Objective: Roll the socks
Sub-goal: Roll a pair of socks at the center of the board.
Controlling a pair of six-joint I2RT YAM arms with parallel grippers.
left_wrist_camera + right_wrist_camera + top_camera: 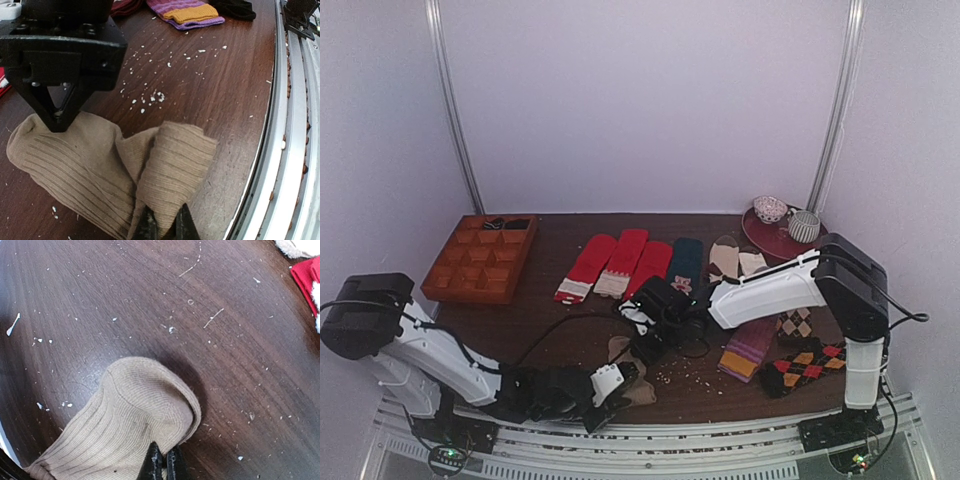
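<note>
The tan socks [90, 170] lie crumpled near the front edge of the surface [215, 90]. They look light, limp and ribbed, likely to sag rather than hold shape, so a doubled edge seems the best hold. The left pincer [165, 227] is closed on a raised fold and the right pincer [162, 462] is clamped on the rounded end. The metal rail [292, 125] runs close alongside, while bare wood strewn with white crumbs [155, 97] lies open toward the purple-and-orange sock [192, 12].
</note>
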